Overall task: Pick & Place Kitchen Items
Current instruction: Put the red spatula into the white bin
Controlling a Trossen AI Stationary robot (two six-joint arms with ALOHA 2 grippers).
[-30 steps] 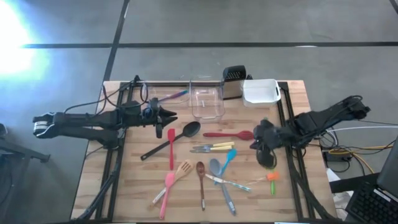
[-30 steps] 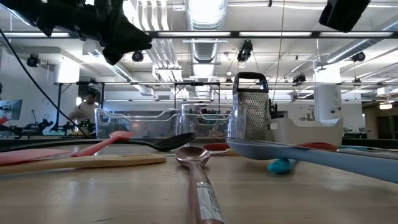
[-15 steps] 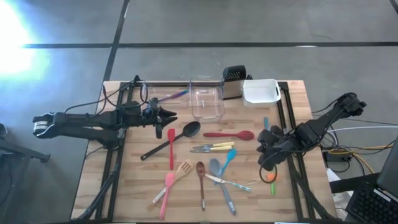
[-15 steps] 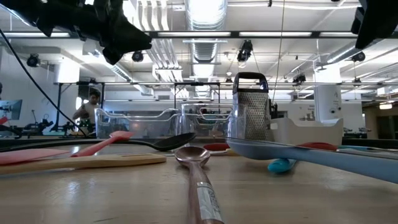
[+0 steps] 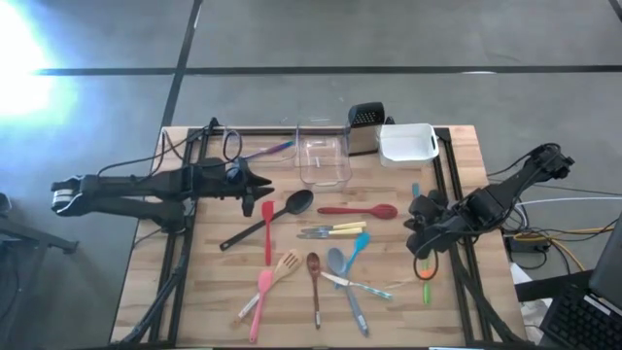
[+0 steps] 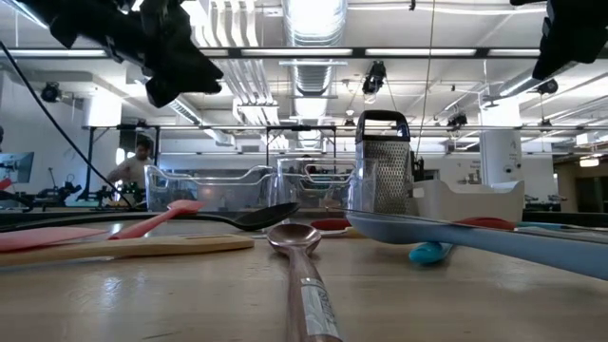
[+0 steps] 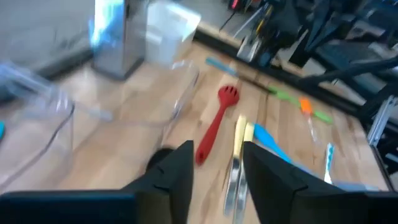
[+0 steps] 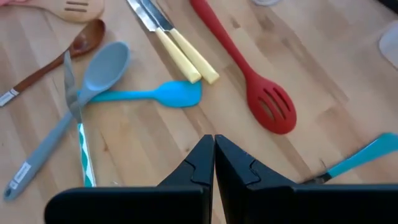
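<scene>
Left gripper (image 7: pixel 214 171) hangs over the table's left side, fingers parted with a clear gap and nothing between them. Just beyond its tips lie the black ladle (image 5: pixel 267 219) and a red spatula (image 5: pixel 267 231). Further out on the wooden table (image 5: pixel 194 292) sit the red slotted spoon (image 5: pixel 358 210) and the yellow-handled knives (image 5: pixel 332 230).

Over on the right side, the right gripper (image 8: pixel 214 163) hovers with fingers pressed together, holding nothing. Ahead of it are the blue spatula (image 8: pixel 149 94) and grey spoon (image 8: pixel 68 115), lying loose on the wood. The green-orange tool (image 5: pixel 425 283) rests near it at the right edge. The clear tub (image 5: pixel 323 156), grater (image 5: pixel 364 126) and white tub (image 5: pixel 407 144) line the far edge.
</scene>
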